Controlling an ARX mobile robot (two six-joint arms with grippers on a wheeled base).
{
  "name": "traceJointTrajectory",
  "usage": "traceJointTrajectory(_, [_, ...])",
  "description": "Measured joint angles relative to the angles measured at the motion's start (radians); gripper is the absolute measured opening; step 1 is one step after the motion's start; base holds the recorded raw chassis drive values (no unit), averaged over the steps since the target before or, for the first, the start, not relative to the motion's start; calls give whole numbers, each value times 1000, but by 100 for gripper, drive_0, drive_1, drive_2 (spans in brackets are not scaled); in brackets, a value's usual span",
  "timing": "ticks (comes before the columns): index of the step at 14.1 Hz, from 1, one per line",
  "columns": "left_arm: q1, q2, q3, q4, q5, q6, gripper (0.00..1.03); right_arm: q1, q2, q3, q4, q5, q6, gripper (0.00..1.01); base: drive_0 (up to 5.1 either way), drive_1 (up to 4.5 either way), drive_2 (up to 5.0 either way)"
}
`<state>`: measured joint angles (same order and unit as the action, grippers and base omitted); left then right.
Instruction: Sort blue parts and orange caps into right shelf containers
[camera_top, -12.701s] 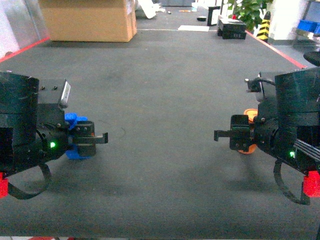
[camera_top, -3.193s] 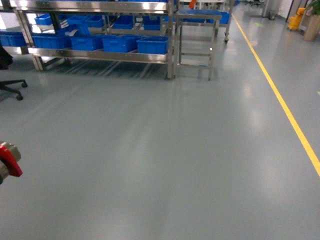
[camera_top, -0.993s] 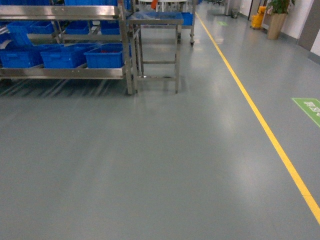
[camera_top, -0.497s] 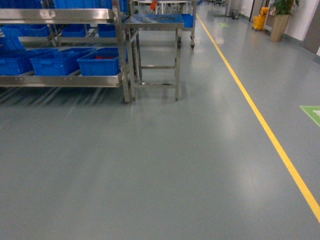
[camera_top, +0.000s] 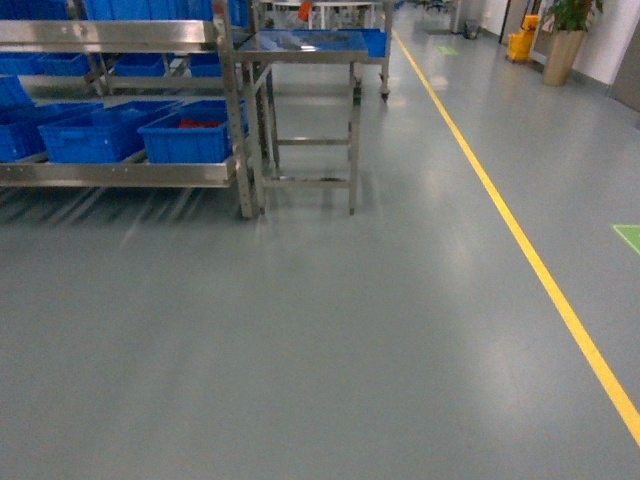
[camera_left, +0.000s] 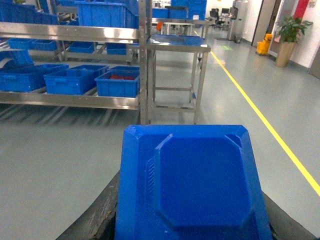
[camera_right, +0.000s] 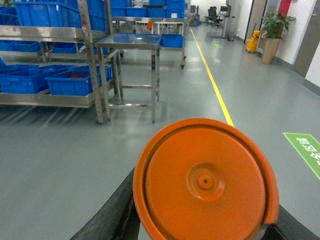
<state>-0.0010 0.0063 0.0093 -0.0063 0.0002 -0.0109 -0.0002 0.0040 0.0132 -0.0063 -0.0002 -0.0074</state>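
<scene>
1. Left wrist view: a blue part (camera_left: 195, 185) fills the foreground, carried at the left gripper — its jaws are hidden, so grip state cannot be told
2. An orange cap (camera_right: 204, 181) sits likewise at the right gripper, jaws unseen
3. Blue bins (camera_top: 185, 132) rest on the steel shelf (camera_top: 120, 172), left of the steel table (camera_top: 308, 45)

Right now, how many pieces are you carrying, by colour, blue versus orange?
Blue part: 1, filling the left wrist view.
Orange cap: 1, filling the right wrist view.
Total: 2.
</scene>
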Motion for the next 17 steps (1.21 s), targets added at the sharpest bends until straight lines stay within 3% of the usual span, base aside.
traceJointTrajectory(17, [0,0,0,0,-1,0,44,0,0,0,1,0,0,44,-6,424,-436])
